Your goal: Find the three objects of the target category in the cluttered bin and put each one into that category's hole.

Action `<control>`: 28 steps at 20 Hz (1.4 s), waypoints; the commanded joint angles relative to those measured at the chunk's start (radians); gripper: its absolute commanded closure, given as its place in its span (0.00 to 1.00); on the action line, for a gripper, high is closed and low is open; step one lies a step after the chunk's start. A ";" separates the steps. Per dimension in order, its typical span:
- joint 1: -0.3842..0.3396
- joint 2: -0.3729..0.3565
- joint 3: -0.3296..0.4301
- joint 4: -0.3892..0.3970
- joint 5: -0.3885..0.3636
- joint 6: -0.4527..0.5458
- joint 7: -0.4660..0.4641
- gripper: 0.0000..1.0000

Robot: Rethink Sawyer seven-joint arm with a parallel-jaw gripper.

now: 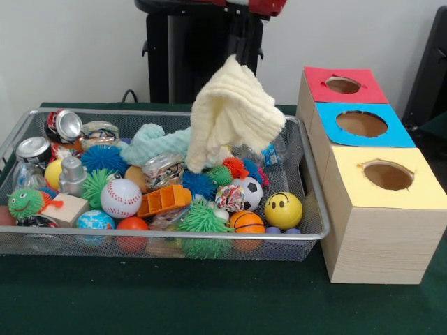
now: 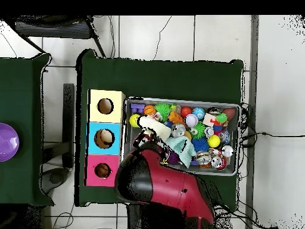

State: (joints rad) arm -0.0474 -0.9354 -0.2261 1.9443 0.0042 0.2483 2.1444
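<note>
The wire mesh bin (image 1: 174,236) is full of clutter and also shows in the overhead view (image 2: 182,100). A pale yellow cloth (image 1: 234,115) hangs lifted above the bin's box-side part, held at its top corner. My gripper (image 2: 145,138) is over the bin's box-side end in the overhead view, shut on that cloth (image 2: 159,129). In the front view its dark fingers show above the cloth. The red-bordered hole (image 1: 342,85) is in the farthest box, and in the overhead view (image 2: 102,170) it is nearest the robot's base. No plush animals show; the clutter hides them.
Blue-bordered (image 1: 361,123) and yellow-bordered (image 1: 388,176) holes sit in the same row of boxes. The bin holds a teal cloth (image 1: 157,143), spiky balls, a baseball (image 1: 121,198), a smiley ball (image 1: 283,209), cans (image 1: 63,125) and an orange toy (image 1: 164,199).
</note>
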 commanded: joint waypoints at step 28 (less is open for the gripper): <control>0.049 0.047 0.073 0.087 0.145 0.057 0.143 0.00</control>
State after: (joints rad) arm 0.0435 -0.9112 -0.2211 2.0267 0.1005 0.2479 2.1444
